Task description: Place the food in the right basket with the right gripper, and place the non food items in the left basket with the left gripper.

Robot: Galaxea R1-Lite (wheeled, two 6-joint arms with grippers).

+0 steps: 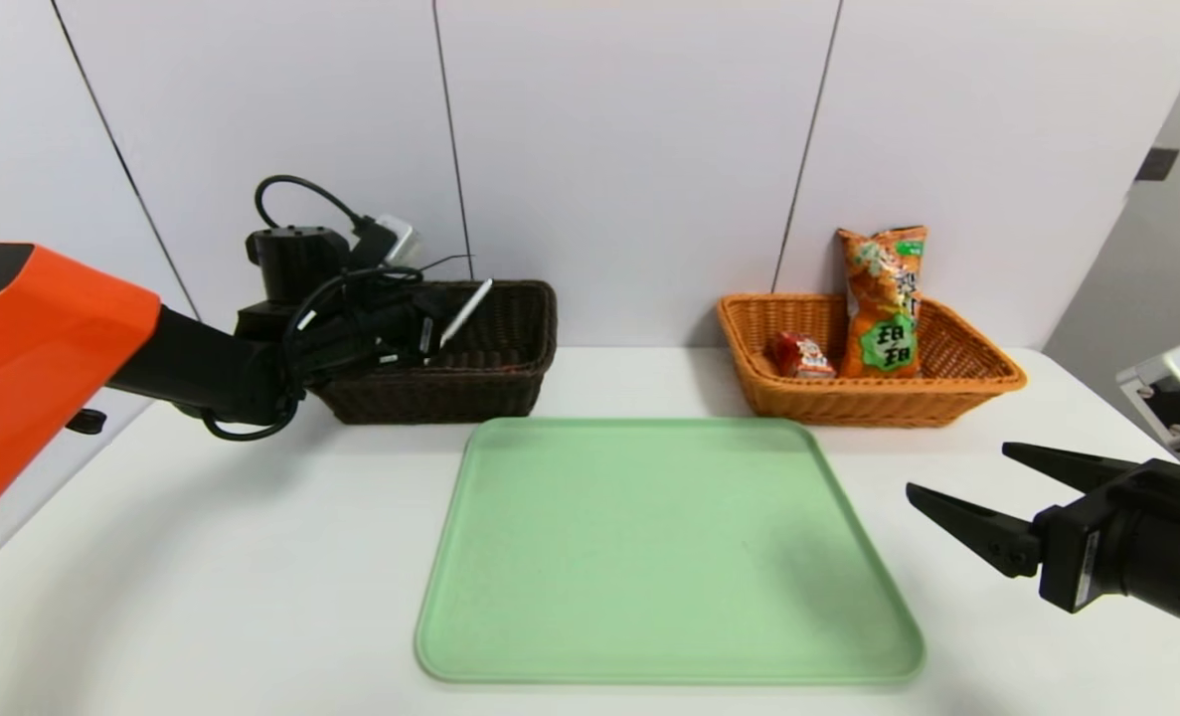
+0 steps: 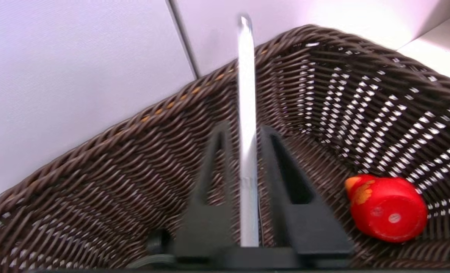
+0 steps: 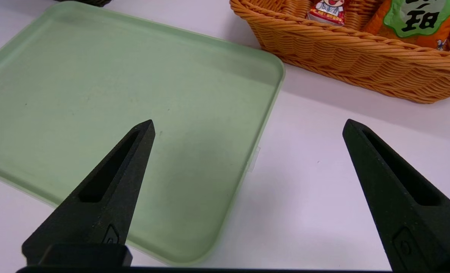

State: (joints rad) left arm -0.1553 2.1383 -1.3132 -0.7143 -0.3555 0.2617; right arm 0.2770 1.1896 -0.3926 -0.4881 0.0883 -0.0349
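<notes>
My left gripper (image 1: 430, 333) hovers over the dark brown left basket (image 1: 490, 388), its fingers slightly apart. A thin white pen (image 2: 246, 94) stands between them, with slim gaps on both sides in the left wrist view. A red rubber duck (image 2: 388, 208) lies on the floor of that basket (image 2: 96, 170). The orange right basket (image 1: 878, 403) holds the tall orange snack bag (image 1: 883, 303) and the small red drink carton (image 1: 800, 355). My right gripper (image 1: 957, 469) hangs wide open and empty over the table, off the tray's right edge.
A pale green tray (image 1: 649, 547) lies bare in the middle of the white table, in front of both baskets. White wall panels stand close behind the baskets. In the right wrist view the tray's corner (image 3: 209, 235) sits under the open right gripper (image 3: 248, 123).
</notes>
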